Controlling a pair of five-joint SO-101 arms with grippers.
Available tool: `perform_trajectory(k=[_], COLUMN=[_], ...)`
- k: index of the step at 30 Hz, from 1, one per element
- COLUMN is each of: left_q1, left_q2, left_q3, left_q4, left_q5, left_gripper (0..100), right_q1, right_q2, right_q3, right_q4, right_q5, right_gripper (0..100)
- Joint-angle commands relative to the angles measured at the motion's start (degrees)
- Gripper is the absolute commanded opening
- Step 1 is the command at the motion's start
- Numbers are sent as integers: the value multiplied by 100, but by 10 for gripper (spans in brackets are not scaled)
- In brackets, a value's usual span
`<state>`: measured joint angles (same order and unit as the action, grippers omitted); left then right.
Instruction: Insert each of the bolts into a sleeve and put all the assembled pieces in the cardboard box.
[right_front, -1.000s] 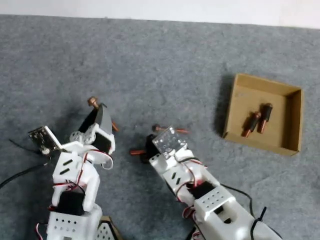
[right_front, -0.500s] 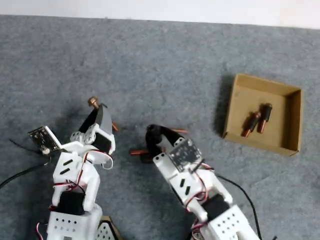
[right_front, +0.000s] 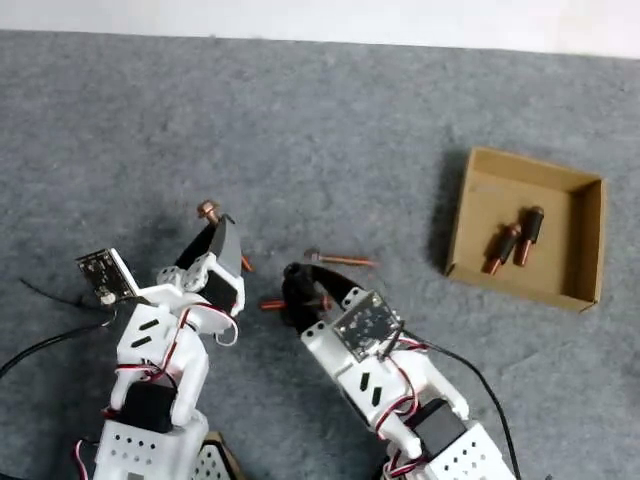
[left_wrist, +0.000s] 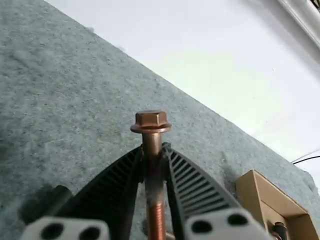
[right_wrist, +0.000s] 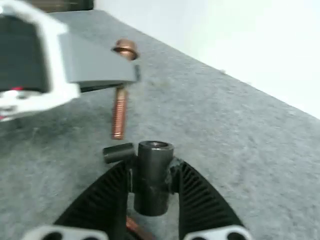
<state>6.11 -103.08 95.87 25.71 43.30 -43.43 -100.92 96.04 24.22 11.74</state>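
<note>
My left gripper (right_front: 220, 236) is shut on a copper bolt (right_front: 208, 211), held nearly upright above the carpet with the hex head up; the shank (left_wrist: 151, 150) sits clamped between the ribbed pads. Just to its right, my right gripper (right_front: 305, 290) is shut on a black sleeve (right_wrist: 152, 175), open end up. From the right wrist view, the held bolt (right_wrist: 120, 107) hangs a short way beyond the sleeve. The cardboard box (right_front: 585, 240) stands at the right and holds two assembled pieces (right_front: 503, 247), (right_front: 530, 225).
One loose bolt (right_front: 340, 259) lies on the grey carpet just beyond the right gripper, and another (right_front: 270, 304) lies beside it. A second black sleeve (right_wrist: 119, 152) lies on the carpet by the held one. Open carpet stretches toward the box.
The right gripper has come up off the carpet with the sleeve and the arm has drawn back. The left gripper has shifted a little to the right with its bolt.
</note>
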Motion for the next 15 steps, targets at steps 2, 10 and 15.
perform_trajectory(k=[2, 10, 15], left_q1=[75, 92, 92], left_q2=[-119, -119, -119], left_q3=[101, -110, -347], left_q4=[-35, -44, -44], left_q5=[44, 62, 62], left_gripper=[4, 4, 4], right_q1=[-145, -171, -171], right_q2=[110, 127, 127], right_q3=[743, 743, 743], right_q4=[22, 13, 13], right_q5=[79, 79, 88], right_gripper=[5, 5, 5])
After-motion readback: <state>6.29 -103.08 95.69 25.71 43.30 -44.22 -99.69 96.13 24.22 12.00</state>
